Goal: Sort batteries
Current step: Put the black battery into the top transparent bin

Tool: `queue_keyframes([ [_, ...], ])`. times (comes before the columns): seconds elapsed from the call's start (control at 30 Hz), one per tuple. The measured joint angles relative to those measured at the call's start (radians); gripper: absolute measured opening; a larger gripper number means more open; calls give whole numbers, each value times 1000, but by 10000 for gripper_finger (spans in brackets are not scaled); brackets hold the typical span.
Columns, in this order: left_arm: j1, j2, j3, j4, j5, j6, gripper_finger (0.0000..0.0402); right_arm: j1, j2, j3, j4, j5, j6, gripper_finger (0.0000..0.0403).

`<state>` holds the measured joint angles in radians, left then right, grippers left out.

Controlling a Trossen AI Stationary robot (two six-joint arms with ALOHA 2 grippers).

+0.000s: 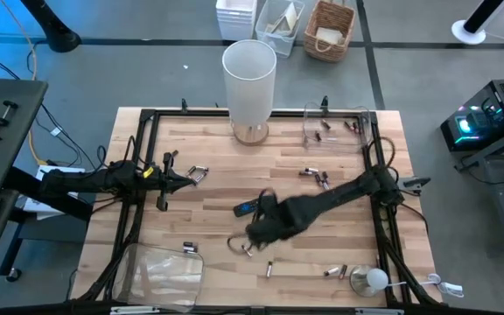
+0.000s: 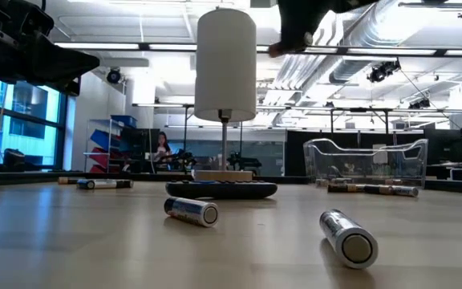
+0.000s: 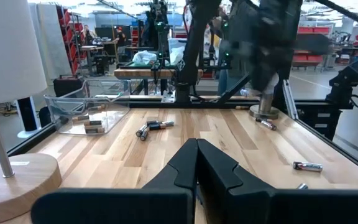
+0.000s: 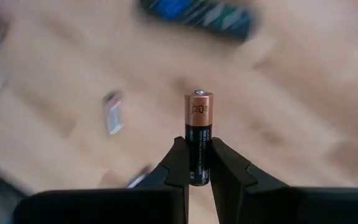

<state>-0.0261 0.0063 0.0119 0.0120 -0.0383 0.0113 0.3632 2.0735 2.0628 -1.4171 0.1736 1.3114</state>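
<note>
- Step in hand, by judgement: carrying one picked battery point(image 4: 198, 140) toward its pile; sorting far from finished, with many batteries lying loose across the wooden surface point(image 1: 217, 197).
- Right pincer point(image 4: 198, 163) pinching that battery between its two dark fingers point(image 4: 178, 163), copper-topped end pointing away from the wrist, black body down in the grip.
- Lifted clear above the surface, near the middle of it in the overhead view point(image 1: 256, 234); a flat black remote point(image 1: 246, 208) with a blue mark just beside the pincer.
- Left pincer point(image 3: 197, 163) pressed together, holding nothing, parked at its own edge of the surface.
- Next move, by judgement: a steady carry to the clear tray point(image 1: 339, 131) at the far corner, already holding a few batteries, then a low release so the round body does not roll off.
- Batteries: small smooth metal cylinders, some silvery point(image 2: 348, 237), some black with a copper band; prone to rolling on flat wood.
- Surface: pale planks, matte, framed by dark rails.
- Tray: thin see-through plastic with upright walls.
- Lamp point(image 1: 250, 87): white cylinder shade on a wooden disc foot, well away from the pincer.
</note>
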Motion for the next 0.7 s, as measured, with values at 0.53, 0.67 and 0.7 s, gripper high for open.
queue_keyframes([
  [0.53, 0, 0, 0, 0, 0, 0, 1, -458, -568, -488, -45, 163, -167, 31],
  [0.67, 0, 0, 0, 0, 0, 0, 1, -617, -756, -696, 99, 200, -190, 31],
  [0.7, 0, 0, 0, 0, 0, 0, 1, -661, -794, -746, 137, 201, -211, 31],
])
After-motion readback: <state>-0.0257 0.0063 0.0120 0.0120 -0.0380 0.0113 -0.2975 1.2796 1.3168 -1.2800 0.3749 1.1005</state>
